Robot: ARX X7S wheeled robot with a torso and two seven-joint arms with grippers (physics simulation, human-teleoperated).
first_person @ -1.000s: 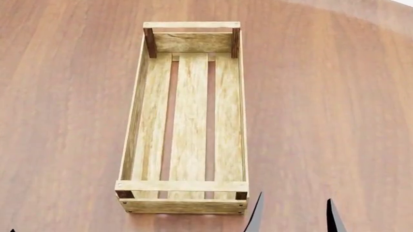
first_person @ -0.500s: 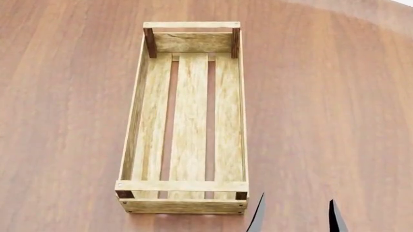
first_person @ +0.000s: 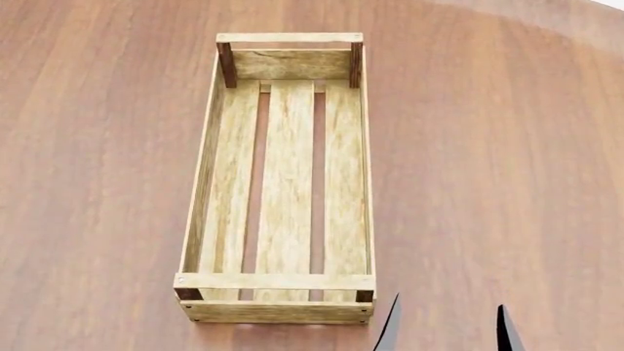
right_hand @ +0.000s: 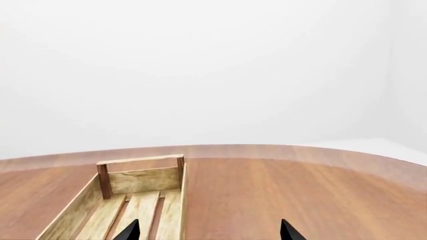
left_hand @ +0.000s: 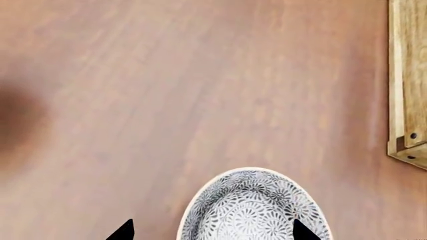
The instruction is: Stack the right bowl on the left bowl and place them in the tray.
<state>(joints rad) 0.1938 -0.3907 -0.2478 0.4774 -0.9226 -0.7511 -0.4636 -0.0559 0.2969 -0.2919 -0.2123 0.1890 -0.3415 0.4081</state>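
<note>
The tray (first_person: pixel 200 183) is a long light-wood crate with three floor slats and dark corner posts, lying lengthwise in the middle of the round wooden table; nothing is in it. It also shows in the right wrist view (right_hand: pixel 75 210), and one corner of it in the left wrist view (left_hand: pixel 407 145). A white bowl with a grey flower pattern (left_hand: pixel 250 210) stands on the table in the left wrist view, apart from the tray. My left gripper (left_hand: pixel 210 235) is open, its tips either side of the bowl's near part. My right gripper (first_person: pixel 446 329) is open and empty by the tray's near right corner. No second bowl is in view.
The brown wooden table (first_person: pixel 487 161) spreads all round the tray, with its curved far edge (right_hand: pixel 280 149) against a white background. A dark blurred shadow (left_hand: pixel 17 120) lies on the table in the left wrist view.
The right gripper's tips have sunk slightly lower in the head view. The tray has not moved.
</note>
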